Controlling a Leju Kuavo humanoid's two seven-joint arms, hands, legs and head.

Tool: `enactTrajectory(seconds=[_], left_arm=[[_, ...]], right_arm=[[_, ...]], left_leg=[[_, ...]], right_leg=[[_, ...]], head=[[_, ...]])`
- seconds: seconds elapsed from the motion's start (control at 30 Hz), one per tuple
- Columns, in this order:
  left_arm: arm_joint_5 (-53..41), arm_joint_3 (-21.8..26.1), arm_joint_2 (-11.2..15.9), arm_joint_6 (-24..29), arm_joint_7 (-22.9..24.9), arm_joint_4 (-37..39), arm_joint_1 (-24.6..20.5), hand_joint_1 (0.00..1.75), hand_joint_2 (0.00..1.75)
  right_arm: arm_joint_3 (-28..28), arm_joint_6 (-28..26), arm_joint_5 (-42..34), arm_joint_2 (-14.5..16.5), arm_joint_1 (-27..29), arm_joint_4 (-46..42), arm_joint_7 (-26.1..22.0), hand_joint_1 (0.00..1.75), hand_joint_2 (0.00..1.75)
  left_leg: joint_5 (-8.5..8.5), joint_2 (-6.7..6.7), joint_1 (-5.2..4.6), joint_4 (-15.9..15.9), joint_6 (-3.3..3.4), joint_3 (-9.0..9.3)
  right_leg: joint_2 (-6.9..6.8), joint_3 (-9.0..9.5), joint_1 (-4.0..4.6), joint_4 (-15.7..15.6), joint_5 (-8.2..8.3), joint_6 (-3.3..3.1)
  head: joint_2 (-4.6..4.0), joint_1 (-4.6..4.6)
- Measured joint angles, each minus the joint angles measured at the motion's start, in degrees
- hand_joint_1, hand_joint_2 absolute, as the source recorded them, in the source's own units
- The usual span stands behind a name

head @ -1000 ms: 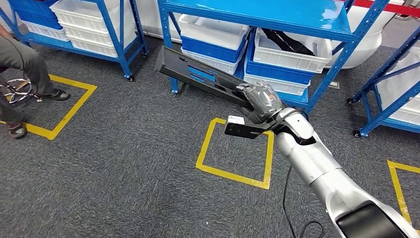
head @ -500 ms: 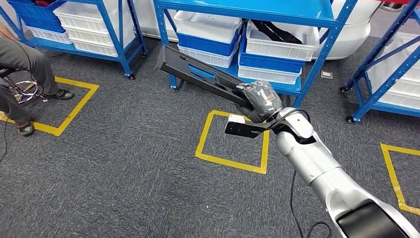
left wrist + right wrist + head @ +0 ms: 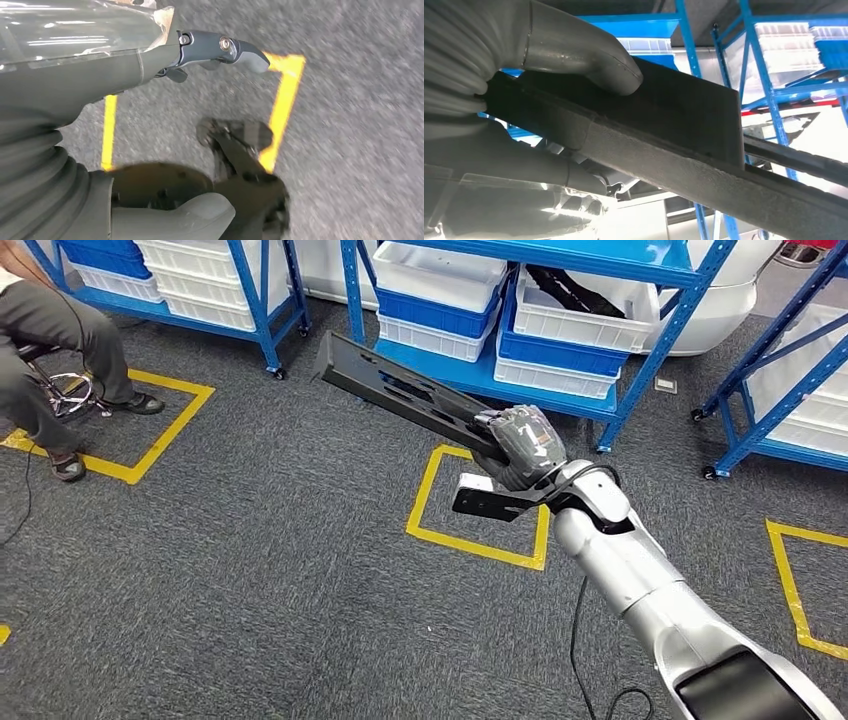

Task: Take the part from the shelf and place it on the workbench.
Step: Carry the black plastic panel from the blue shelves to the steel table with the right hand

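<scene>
head view high, wrist views close

— How is the light in the head view?
— Bright, even and overhead; soft shadows lie on the grey carpet (image 3: 250,570), glare whitens the blue shelf (image 3: 560,252) top.
— And the wrist views?
— Left wrist: floor and yellow tape (image 3: 282,107) smeared by motion blur. Right wrist: the dark part (image 3: 684,165) sharp but underlit against blown-out background.
</scene>
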Motion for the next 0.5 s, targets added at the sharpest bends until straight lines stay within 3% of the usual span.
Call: enactTrajectory(seconds=[0.03, 0.07, 0.1, 0.13, 0.17, 0.2, 0.27, 0.3, 0.33, 0.4, 0.43, 0.5], left_arm=[[0.0, 0.0, 0.0, 0.0, 0.0, 0.0, 0.0, 0.00, 1.75], [0.0, 0.0, 0.0, 0.0, 0.0, 0.0, 0.0, 0.00, 1.75], [0.0, 0.0, 0.0, 0.0, 0.0, 0.0, 0.0, 0.00, 1.75], [0.0, 0.0, 0.0, 0.0, 0.0, 0.0, 0.0, 0.00, 1.75], [0.0, 0.0, 0.0, 0.0, 0.0, 0.0, 0.0, 0.00, 1.75], [-0.1, 0.0, -0.1, 0.0, 0.0, 0.0, 0.0, 0.00, 1.75], [-0.1, 0.0, -0.1, 0.0, -0.2, 0.0, 0.0, 0.00, 1.75], [-0.2, 0.1, -0.2, 0.1, -0.2, 0.0, 0.0, 0.00, 1.75], [-0.3, 0.1, -0.2, 0.1, -0.3, 0.0, 0.0, 0.00, 1.75], [-0.4, 0.2, -0.2, 0.1, -0.4, 0.0, 0.1, 0.00, 1.75], [-0.4, 0.2, -0.1, 0.1, -0.6, 0.0, 0.1, 0.00, 1.75], [-0.4, 0.2, -0.1, 0.1, -0.9, 0.0, 0.2, 0.00, 1.75]], right_arm=[[0.0, 0.0, 0.0, 0.0, 0.0, 0.0, 0.0, 1.75, 1.75], [0.0, 0.0, 0.0, 0.0, 0.1, 0.0, 0.0, 1.75, 1.75], [0.0, 0.0, -0.1, 0.0, 0.2, 0.0, 0.0, 1.75, 1.75], [0.0, 0.0, 0.0, 0.0, 0.3, 0.0, 0.0, 1.75, 1.75], [0.0, 0.0, 0.0, 0.0, 0.4, 0.0, 0.0, 1.75, 1.75], [0.0, 0.0, 0.1, 0.0, 0.3, 0.0, 0.0, 1.75, 1.75], [0.0, 0.0, 0.5, 0.2, 0.0, 0.0, 0.1, 1.75, 1.75], [0.0, 0.0, 0.7, 0.3, -0.2, 0.0, 0.1, 1.75, 1.75], [0.0, 0.0, 0.9, 0.4, -0.4, 0.0, 0.2, 1.75, 1.75], [0.0, 0.1, 0.9, 0.6, -0.6, 0.2, 0.3, 1.75, 1.75], [0.0, 0.1, 0.8, 0.7, -0.7, 0.2, 0.3, 1.75, 1.75], [0.0, 0.3, 0.6, 1.1, -1.0, 0.3, 0.2, 1.75, 1.75]], left_leg=[[0.72, 0.02, -0.13, 0.0, 0.18, -0.92], [1.47, 0.02, -0.26, 0.0, 0.23, -1.86], [2.22, 0.02, -0.38, 0.1, 0.23, -2.80], [2.97, 0.02, -0.48, 0.1, 0.18, -3.73], [3.74, 0.02, -0.55, 0.1, 0.08, -4.60], [4.46, 0.02, -0.63, 0.1, -0.10, -5.34], [5.84, 0.04, -0.77, 0.0, -0.64, -6.18], [6.47, 0.06, -0.80, -0.2, -0.95, -6.28], [7.11, 0.06, -0.80, -0.5, -1.28, -6.29], [7.02, -0.04, -0.66, -0.5, -1.93, -6.69], [5.42, -0.12, -0.57, 0.4, -2.24, -7.18], [-0.42, -0.23, -0.32, 5.4, -2.83, -8.67]], right_leg=[[0.04, -0.93, -0.01, 3.9, -1.92, 0.04], [0.07, -1.34, 0.03, 7.0, -2.75, 0.36], [0.10, -0.99, 0.08, 8.6, -2.42, 0.88], [0.12, 0.32, 0.17, 8.3, -1.25, 1.42], [0.13, 2.73, 0.26, 5.9, 0.07, 1.72], [0.13, 6.12, 0.43, 1.7, 0.43, 1.52], [0.14, 12.02, 1.08, -7.0, -0.87, 0.21], [0.16, 13.39, 1.38, -9.6, -1.65, -0.52], [0.17, 13.50, 1.62, -10.5, -1.65, -1.07], [0.12, 12.76, 0.89, -10.7, -0.42, -2.17], [0.06, 12.36, 0.54, -10.8, 0.31, -2.87], [-0.02, 11.22, 0.26, -10.9, 1.77, -3.82]], head=[[0.00, 0.10], [0.00, 0.13], [0.00, 0.15], [0.00, 0.17], [0.00, 0.17], [0.00, 0.18], [0.00, 0.09], [0.00, 0.05], [0.00, 0.00], [0.00, -0.03], [0.00, -0.12], [0.00, -0.25]])
